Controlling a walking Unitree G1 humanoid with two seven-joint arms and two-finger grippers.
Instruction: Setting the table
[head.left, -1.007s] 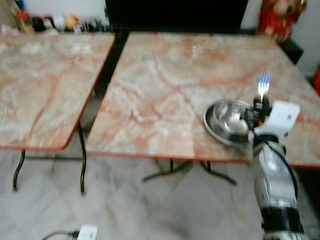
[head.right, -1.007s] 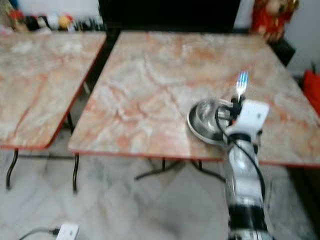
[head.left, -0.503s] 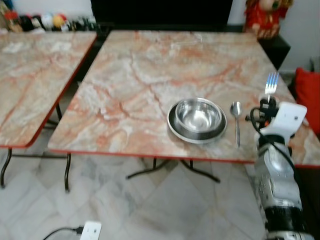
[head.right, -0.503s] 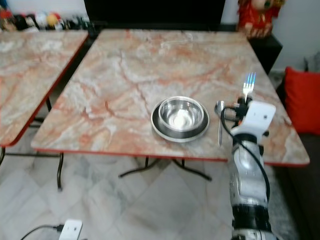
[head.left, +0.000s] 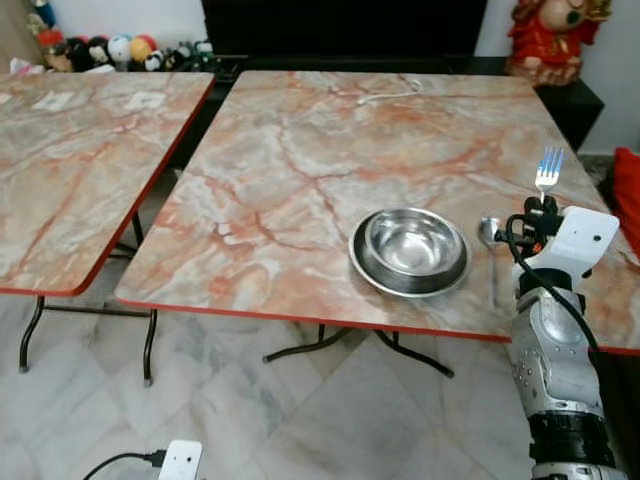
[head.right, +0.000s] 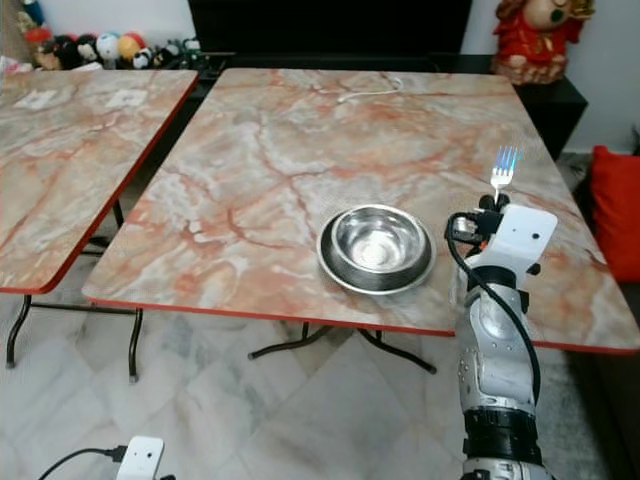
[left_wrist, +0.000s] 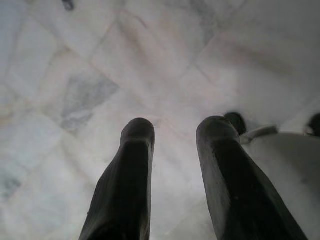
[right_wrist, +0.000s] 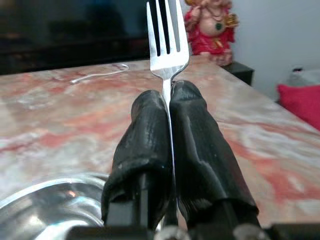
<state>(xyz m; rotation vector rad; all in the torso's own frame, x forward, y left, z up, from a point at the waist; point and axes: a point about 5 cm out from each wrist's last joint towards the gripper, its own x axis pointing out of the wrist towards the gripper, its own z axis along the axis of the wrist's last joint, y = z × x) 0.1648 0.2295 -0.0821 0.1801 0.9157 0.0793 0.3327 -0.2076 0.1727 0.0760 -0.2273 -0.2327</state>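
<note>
The right gripper (right_wrist: 167, 97), jaws clamped on the fork (right_wrist: 167, 35), holds it upright, tines up

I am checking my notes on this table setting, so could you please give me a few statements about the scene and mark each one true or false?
1. The right claw is shut on a fork, tines up. True.
2. The bowl sits on a plate. True.
3. The spoon lies to the left of the bowl. False: it lies on the table to the bowl's right, beside the plate.
4. The left claw holds a knife. False: it is open and holds nothing, hanging over the floor.
5. The fork already rests on the table. False: it is held upright above the table's right side.
</note>
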